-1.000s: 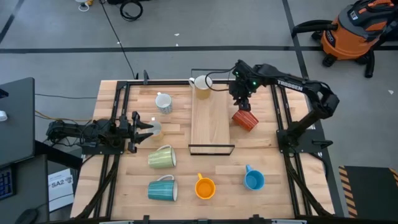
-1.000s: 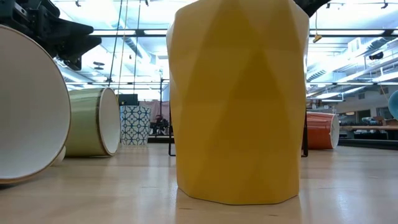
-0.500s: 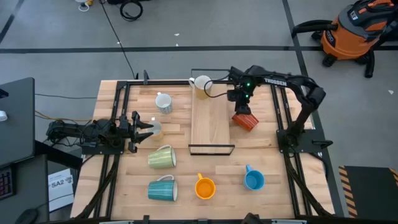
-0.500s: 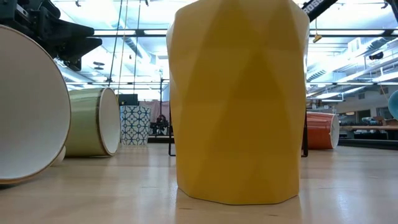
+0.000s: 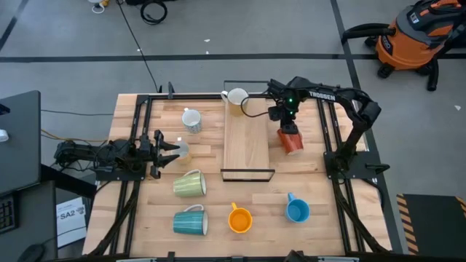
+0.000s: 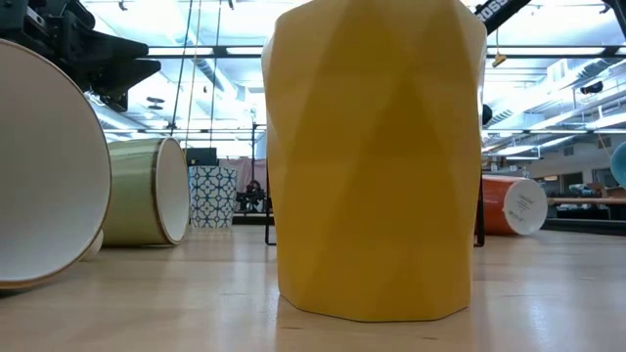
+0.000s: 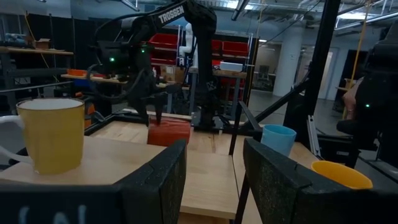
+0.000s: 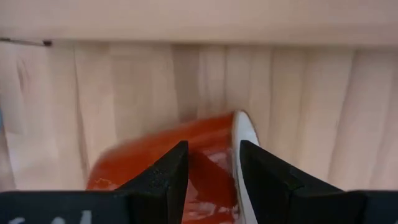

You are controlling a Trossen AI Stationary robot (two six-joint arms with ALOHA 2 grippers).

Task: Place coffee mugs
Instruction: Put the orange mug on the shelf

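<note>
High view gives us the right gripper near the surface's far right edge, its fingers part open at the rim of the red-orange mug lying on its side beside the wooden board. Our left gripper waits at the left edge, fingers spread, around nothing. Other coffee mugs are scattered across the surface.

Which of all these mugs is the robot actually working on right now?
The red-orange mug, lying beside the wooden board: the right gripper is on it; no other mug has a gripper there.
</note>
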